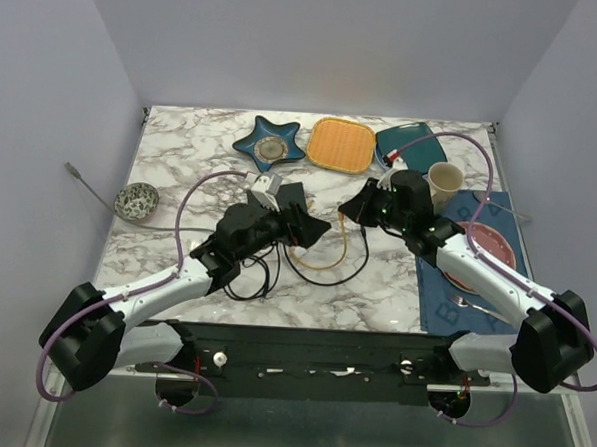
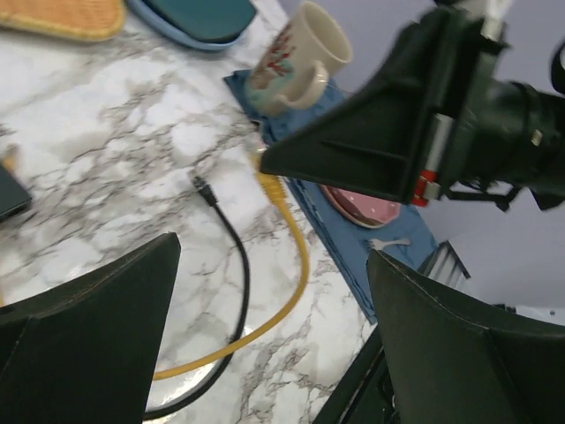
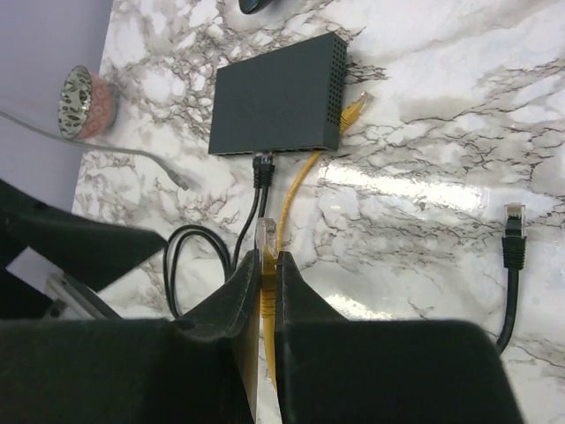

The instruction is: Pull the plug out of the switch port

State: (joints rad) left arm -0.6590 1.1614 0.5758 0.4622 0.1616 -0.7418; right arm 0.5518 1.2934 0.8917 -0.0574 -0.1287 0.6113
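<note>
The switch [image 3: 278, 93] is a flat black box on the marble, seen in the right wrist view; in the top view my left arm hides part of it. A black plug [image 3: 263, 164] sits in a socket on its near edge. My right gripper [image 3: 269, 256] is shut on a yellow plug [image 3: 267, 235], held clear of the switch, with the clear tip pointing at it. The yellow cable's [image 1: 328, 264] other end [image 3: 355, 108] lies beside the switch. A loose black plug [image 3: 514, 231] lies to the right. My left gripper [image 2: 274, 353] is open and empty above the cables, next to the right gripper [image 1: 363, 208].
A star dish [image 1: 270, 145], orange plate [image 1: 342, 145] and teal plate [image 1: 408, 144] line the back. A cup [image 1: 445, 181] and pink plate [image 1: 487, 248] stand on the blue mat [image 1: 475, 293] on the right. A patterned bowl [image 1: 136, 201] is far left. Black cable [image 1: 253, 279] loops near the front.
</note>
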